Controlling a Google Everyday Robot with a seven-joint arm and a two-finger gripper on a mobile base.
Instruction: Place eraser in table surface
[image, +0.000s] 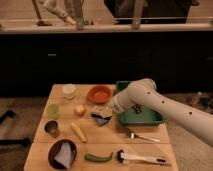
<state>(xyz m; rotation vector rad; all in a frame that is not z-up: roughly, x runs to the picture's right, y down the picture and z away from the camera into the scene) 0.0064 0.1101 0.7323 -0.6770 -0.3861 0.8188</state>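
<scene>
Tan eraser can't be made out anywhere; the spot it might be, under the arm's wrist end near mid-table, is blocked. White arm (165, 107) w/ small dark dots comes in from lower right, rises to a rounded elbow-like bend over the green tray (147, 119), then drops down-left toward the table centre. Gripper (106, 114) sits low at that end, just left of the tray, over a dark blue-grey object (102, 119) on the wood; fingers clenched, but whether they hold anything can't be told. Table surface (100, 145) is pale wooden planks, rectangular. On it, going outward: orange bowl (98, 93) at the back, white cup (69, 90) back-left, round yellow-orange fruit (79, 109), green cup (53, 110), metal cup (51, 128), yellow banana-like item (78, 131), dark bowl (63, 152) w/ a pale cloth inside, green pepper (98, 158), fork (142, 136), black-and-white brush (140, 159) along the front edge. Small dark item lies in the tray. Room behind: dark cabinet fronts, a lit counter rail up top, floor dim at left.
</scene>
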